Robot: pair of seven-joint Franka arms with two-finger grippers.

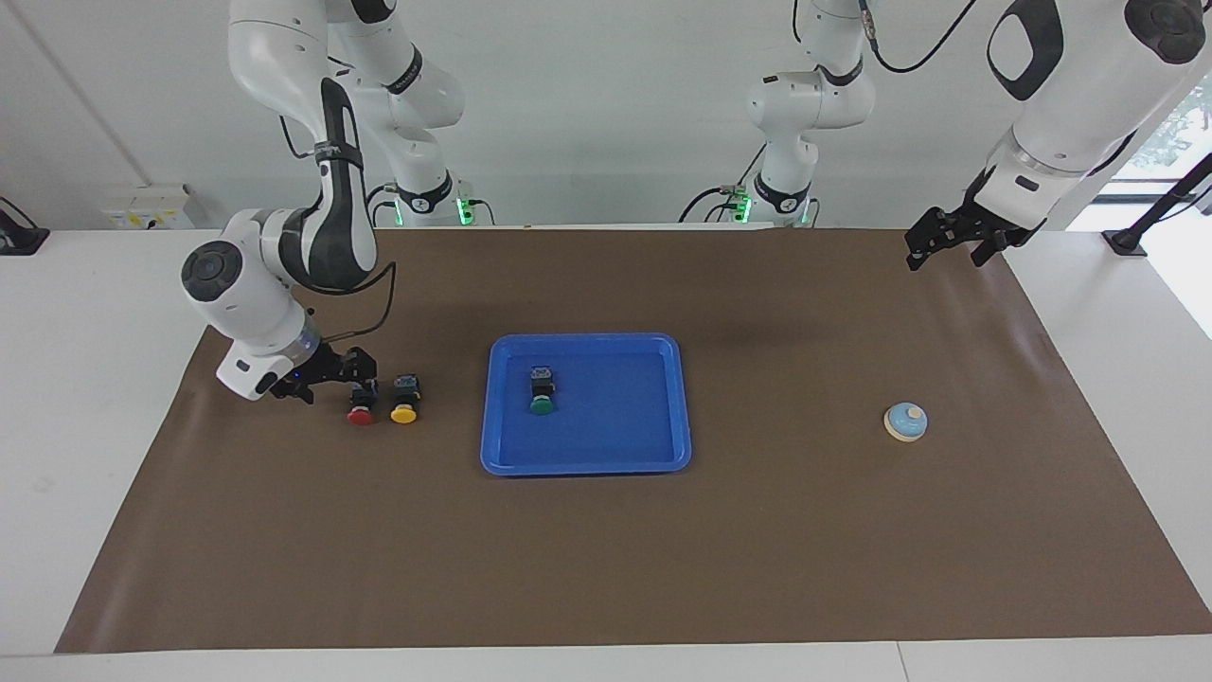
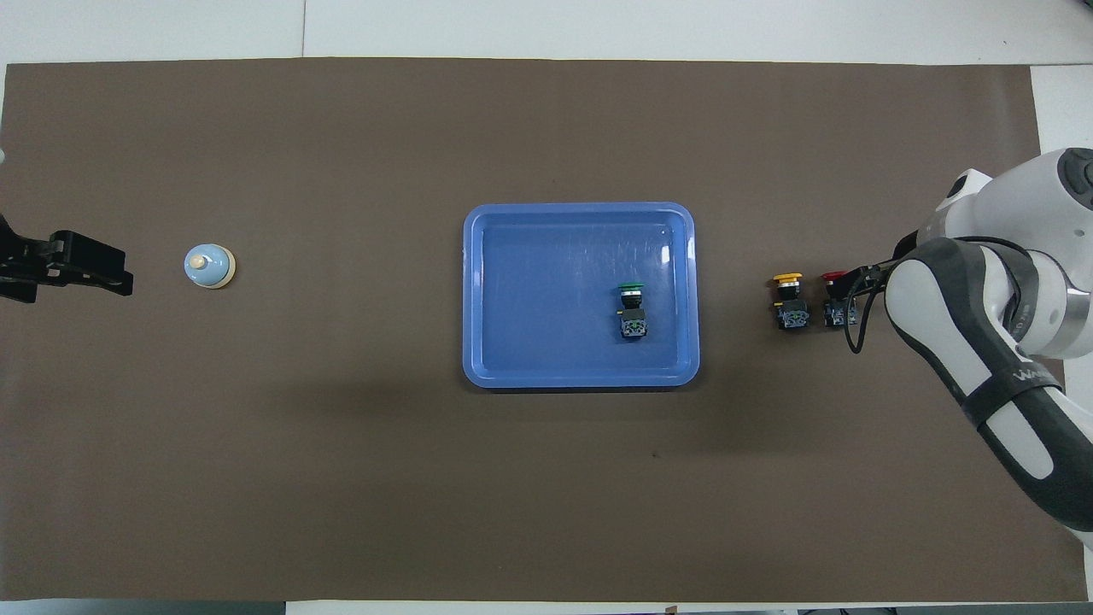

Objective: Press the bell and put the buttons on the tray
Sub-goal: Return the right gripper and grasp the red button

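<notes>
Buttons are in two places: the green button (image 1: 542, 390) lies inside the blue tray (image 1: 663, 445), in the half of it toward the right arm's end and clear of the raised rim, while the red button (image 1: 361, 403) and the yellow button (image 1: 404, 399) lie side by side on the brown mat (image 1: 606, 568), near the tray toward the right arm's end. A strip of bare mat separates the yellow button from the tray's rim. The right end effector (image 1: 352, 375) is low at the red button's black body, coming from the side away from the yellow one; its fingers are spread, but I cannot tell if they touch the body. The red cap is seen free in front of it. The bell (image 1: 905, 421) stands alone toward the left arm's end, with much open mat on all sides of it. The left end effector (image 1: 947, 237) waits in the air above the mat's edge at that end, its fingers apart and holding nothing. The white surface (image 1: 85, 379) borders the mat.
</notes>
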